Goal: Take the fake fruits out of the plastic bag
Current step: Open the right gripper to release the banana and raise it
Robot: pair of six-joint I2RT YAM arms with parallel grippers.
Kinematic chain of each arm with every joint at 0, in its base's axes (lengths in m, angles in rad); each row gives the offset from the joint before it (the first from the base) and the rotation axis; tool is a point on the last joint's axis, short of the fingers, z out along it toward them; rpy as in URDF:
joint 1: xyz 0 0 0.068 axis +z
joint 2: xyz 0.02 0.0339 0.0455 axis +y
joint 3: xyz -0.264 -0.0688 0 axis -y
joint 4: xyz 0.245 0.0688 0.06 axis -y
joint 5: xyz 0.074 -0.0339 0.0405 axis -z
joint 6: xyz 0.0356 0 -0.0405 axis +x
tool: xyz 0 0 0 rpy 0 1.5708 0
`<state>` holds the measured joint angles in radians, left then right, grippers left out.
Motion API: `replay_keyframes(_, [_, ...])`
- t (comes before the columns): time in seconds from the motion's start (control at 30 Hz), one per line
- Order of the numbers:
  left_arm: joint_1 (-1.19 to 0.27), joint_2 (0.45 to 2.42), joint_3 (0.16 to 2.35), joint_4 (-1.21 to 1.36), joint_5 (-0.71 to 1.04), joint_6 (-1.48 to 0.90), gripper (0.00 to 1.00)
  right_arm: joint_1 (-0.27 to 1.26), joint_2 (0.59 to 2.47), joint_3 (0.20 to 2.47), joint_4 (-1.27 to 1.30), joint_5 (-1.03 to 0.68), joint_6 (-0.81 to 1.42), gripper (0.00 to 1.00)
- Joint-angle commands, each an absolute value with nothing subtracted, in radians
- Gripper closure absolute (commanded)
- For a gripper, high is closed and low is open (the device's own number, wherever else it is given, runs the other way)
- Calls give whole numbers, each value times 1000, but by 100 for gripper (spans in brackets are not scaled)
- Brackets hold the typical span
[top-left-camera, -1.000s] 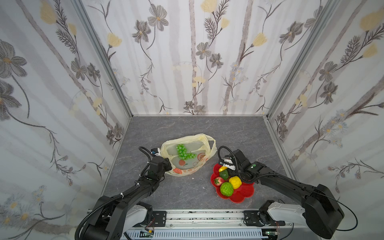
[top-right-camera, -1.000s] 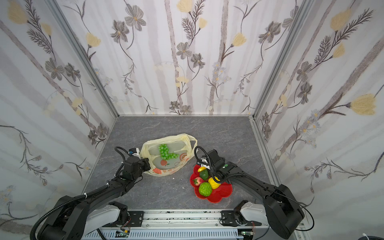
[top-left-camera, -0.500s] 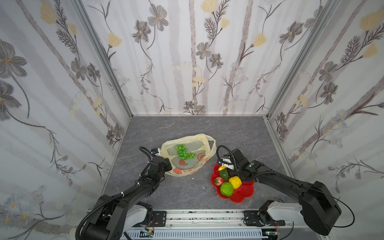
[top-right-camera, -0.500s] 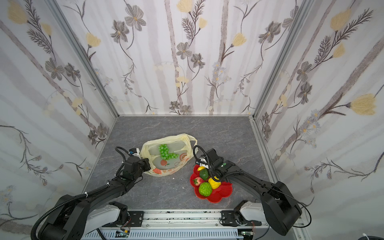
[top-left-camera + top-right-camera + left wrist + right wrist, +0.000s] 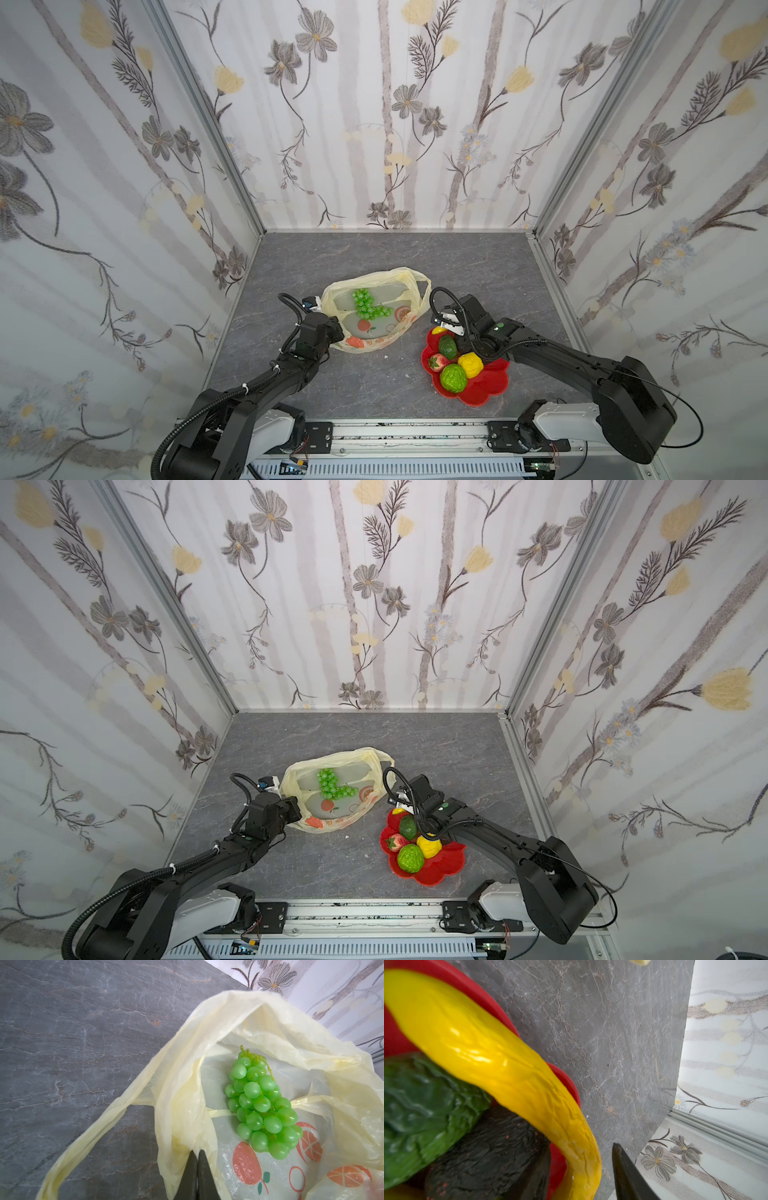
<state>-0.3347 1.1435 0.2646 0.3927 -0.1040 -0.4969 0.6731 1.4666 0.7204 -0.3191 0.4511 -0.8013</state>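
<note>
Where the left arm meets the thin translucent pale-yellow plastic bag (image 5: 249, 1018), we see the left fingers (image 5: 190, 1176) clenched together on its rim film. The bag lies open on the grey marbled bench (image 5: 374, 386), left of centre. The glossy green grape bunch (image 5: 368, 305) rests inside it, beside the orange-red fruit prints. To the right, apart from the bag, the red flower-shaped dish (image 5: 486, 386) holds a dark green avocado (image 5: 448, 347), a strawberry (image 5: 436, 362), a yellow lemon (image 5: 470, 364), a bumpy green fruit (image 5: 453, 378), a dark brown piece (image 5: 488, 1153) and the yellow banana (image 5: 488, 1053). We find the right fingers (image 5: 625, 1176) parted about the banana's end, with a gap beside one finger, so nothing is gripped.
</note>
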Motion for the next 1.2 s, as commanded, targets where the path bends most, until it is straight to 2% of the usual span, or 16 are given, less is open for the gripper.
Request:
replay_keyframes(0.0, [-333,1147,272,416,-116,-488,100,675,1474,735,-299,435,-793,51])
replay_keyframes(0.23, [-332,1146,272,416,-118,-489,100,675,1421,735,-327,457,-775,49])
replay_keyframes(0.43, [-334,1149,276,416,-112,-487,100,678,1269,790,-350,471,-699,48])
replay_keyframes(0.63, [-334,1147,280,418,-103,-483,100,732,1188,857,-247,312,-476,42])
replay_keyframes(0.77, [-335,1136,277,419,-107,-480,100,762,1261,920,-151,155,-275,38])
replay_keyframes(0.93, [-334,1123,276,418,-113,-479,100,812,1430,1018,-28,-5,-96,38])
replay_keyframes(1.17, [-333,1119,276,419,-118,-479,100,1005,1775,1246,56,95,97,42])
